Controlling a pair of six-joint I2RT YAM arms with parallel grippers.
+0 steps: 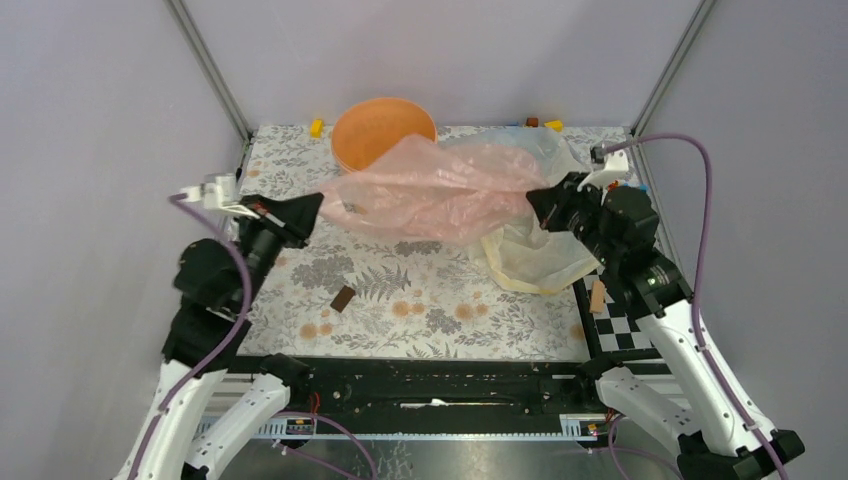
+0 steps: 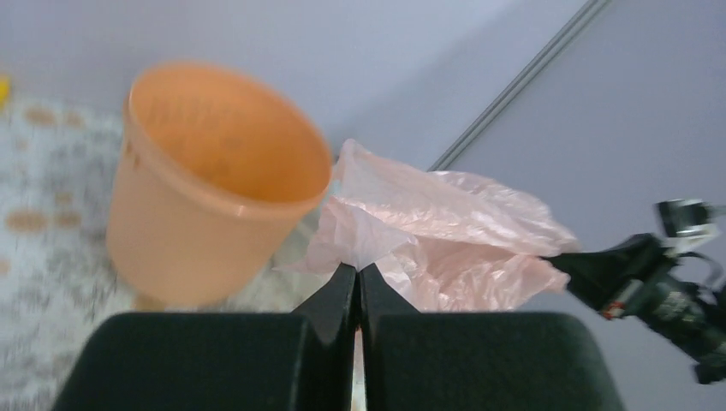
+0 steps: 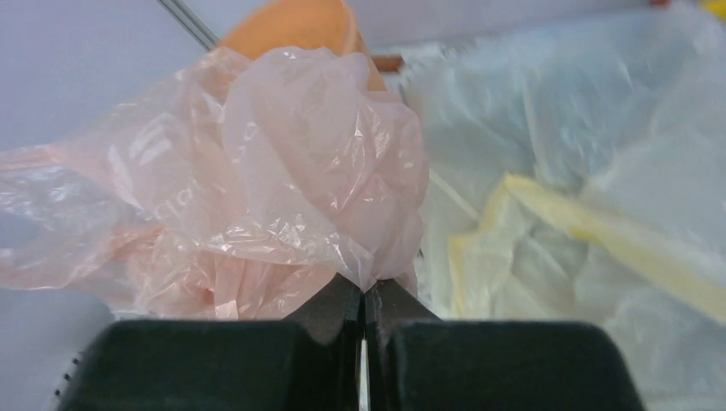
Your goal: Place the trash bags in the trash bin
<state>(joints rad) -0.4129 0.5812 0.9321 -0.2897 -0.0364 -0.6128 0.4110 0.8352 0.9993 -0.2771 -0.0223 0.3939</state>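
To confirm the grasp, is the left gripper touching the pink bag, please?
Touching: left wrist view shows the left gripper pinching the pink bag between shut jaws.

The mouth of the trash bin [image 1: 383, 128] is open from above, but in the top view its near right side is crossed by the pink bag [image 1: 430, 190], which is stretched between the left gripper [image 1: 318, 207] and the right gripper [image 1: 532, 200] (both are closed tight on it). The right part of the table [image 1: 420, 325] is taken by a clear whitish bag [image 1: 535, 150] and a pale yellow bag [image 1: 535, 260]. Free passage is offered at the near middle, beside a small brown block [image 1: 343, 299].
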